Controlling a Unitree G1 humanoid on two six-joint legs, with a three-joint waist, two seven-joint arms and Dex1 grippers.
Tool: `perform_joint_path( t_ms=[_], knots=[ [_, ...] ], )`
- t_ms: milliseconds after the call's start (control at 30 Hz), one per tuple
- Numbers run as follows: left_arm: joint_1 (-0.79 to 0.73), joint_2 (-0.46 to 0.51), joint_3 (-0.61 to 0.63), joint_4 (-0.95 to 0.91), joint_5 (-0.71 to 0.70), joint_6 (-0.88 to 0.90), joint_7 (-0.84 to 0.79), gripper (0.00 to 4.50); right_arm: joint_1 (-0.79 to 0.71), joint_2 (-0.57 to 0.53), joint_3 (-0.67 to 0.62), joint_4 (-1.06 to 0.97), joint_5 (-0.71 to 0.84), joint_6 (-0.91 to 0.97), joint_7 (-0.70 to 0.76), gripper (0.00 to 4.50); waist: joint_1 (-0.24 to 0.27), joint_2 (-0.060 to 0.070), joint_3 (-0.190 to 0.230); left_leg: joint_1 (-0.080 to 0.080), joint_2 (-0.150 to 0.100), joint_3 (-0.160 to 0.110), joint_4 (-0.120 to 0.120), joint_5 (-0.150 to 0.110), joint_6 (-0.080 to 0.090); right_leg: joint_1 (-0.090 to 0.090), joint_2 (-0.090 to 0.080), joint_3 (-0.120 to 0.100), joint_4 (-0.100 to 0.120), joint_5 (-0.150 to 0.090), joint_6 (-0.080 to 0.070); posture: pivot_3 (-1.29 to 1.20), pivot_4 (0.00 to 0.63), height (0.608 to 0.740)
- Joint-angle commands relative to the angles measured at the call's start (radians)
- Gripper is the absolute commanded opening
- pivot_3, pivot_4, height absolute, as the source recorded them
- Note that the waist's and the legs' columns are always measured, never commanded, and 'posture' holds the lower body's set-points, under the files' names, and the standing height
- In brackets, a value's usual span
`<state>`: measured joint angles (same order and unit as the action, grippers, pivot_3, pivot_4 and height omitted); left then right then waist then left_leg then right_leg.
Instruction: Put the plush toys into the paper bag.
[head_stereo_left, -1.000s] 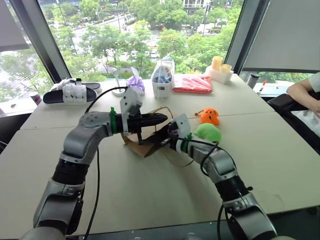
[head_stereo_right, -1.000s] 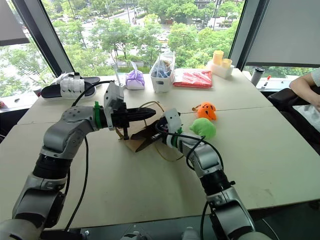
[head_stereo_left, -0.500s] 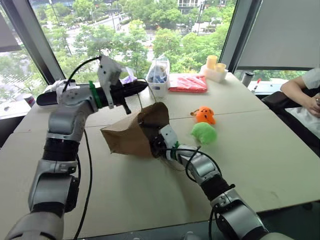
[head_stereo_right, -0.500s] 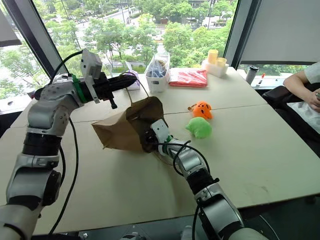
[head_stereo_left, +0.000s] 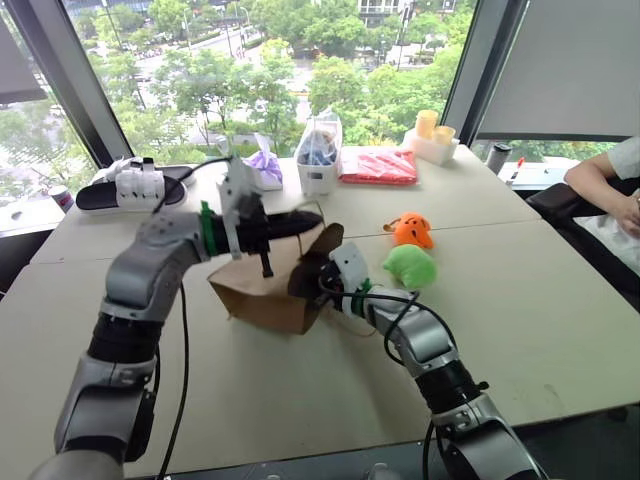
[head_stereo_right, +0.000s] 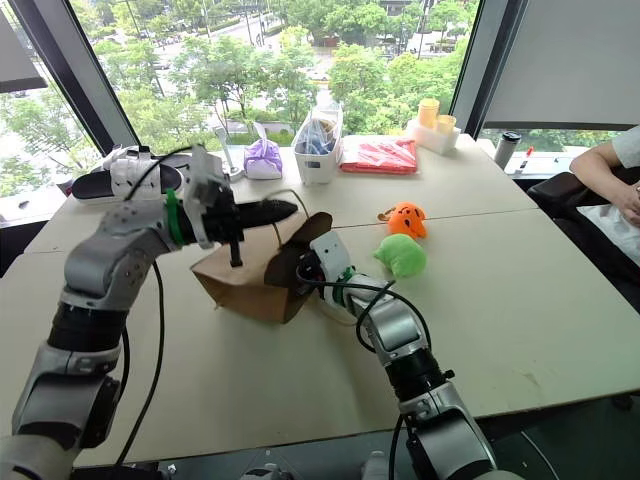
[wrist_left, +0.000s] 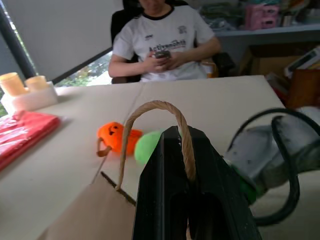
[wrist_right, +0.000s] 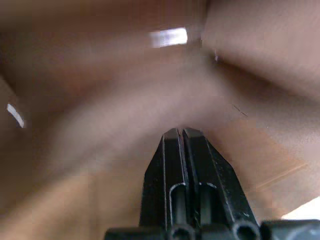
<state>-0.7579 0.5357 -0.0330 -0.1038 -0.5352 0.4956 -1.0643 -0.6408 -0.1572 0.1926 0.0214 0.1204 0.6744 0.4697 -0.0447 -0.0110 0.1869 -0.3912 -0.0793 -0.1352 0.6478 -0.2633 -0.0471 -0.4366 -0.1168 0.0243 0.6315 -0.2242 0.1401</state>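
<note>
Two fuzzy round plush toys (head_stereo_left: 412, 250) beside creased kraft paper bag (head_stereo_left: 268, 290); left hand (wrist_left: 181, 134) pinching its twisted cord handle (wrist_left: 150, 107).

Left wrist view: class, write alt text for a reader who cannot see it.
The left pincer, shut, grips a tan cord handle of the brown paper bag. Beyond it, on a pale table, lie an orange plush toy and a green plush toy, both outside the bag. A person in a white shirt sits at the far side.
</note>
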Motion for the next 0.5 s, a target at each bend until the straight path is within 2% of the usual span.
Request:
perform_joint_path(
  t_ms=[33,100,233,400,500],
  knots=[
    [0.012,0.006,0.005,-0.073,-0.018,0.01,0.01,0.0,0.01,-0.021,-0.024,-0.157,0.045,0.094,0.012,0.05,0.001,0.0,0.0,0.0,0.0,0.0,0.0,0.0,0.001,0.0,0.0,0.0,0.0,0.0,0.0,0.0,0.15,0.74],
    [0.022,0.006,0.006,-0.076,-0.017,0.009,0.011,0.0,0.04,-0.096,-0.026,-0.277,0.074,0.177,0.056,0.05,0.001,0.0,0.0,0.0,0.0,0.0,0.0,-0.001,0.002,0.0,0.0,0.0,0.0,0.0,0.0,0.0,0.15,0.74],
    [0.032,0.018,0.026,-0.088,-0.035,0.025,0.012,0.0,0.12,-0.322,-0.125,-0.521,0.194,0.354,0.175,0.05,0.019,0.0,0.0,0.0,-0.001,0.002,0.001,-0.002,0.004,0.002,0.0,-0.001,-0.002,0.0,0.0,0.0,0.15,0.74],
    [0.067,0.06,0.052,-0.099,-0.045,0.03,-0.005,0.0,0.085,-0.466,-0.302,-0.594,0.328,0.476,0.231,0.05,0.024,0.0,0.0,0.001,0.0,0.005,0.001,-0.003,0.005,0.003,0.0,-0.001,-0.003,0.0,0.0,0.0,0.15,0.74],
    [0.076,0.087,0.062,-0.092,-0.048,0.023,-0.015,0.0,0.071,-0.521,-0.344,-0.576,0.353,0.482,0.238,0.05,0.028,0.0,0.0,0.001,0.001,0.005,0.001,-0.003,0.005,0.004,0.001,-0.001,-0.003,0.0,0.0,0.0,0.15,0.74]
  ],
)
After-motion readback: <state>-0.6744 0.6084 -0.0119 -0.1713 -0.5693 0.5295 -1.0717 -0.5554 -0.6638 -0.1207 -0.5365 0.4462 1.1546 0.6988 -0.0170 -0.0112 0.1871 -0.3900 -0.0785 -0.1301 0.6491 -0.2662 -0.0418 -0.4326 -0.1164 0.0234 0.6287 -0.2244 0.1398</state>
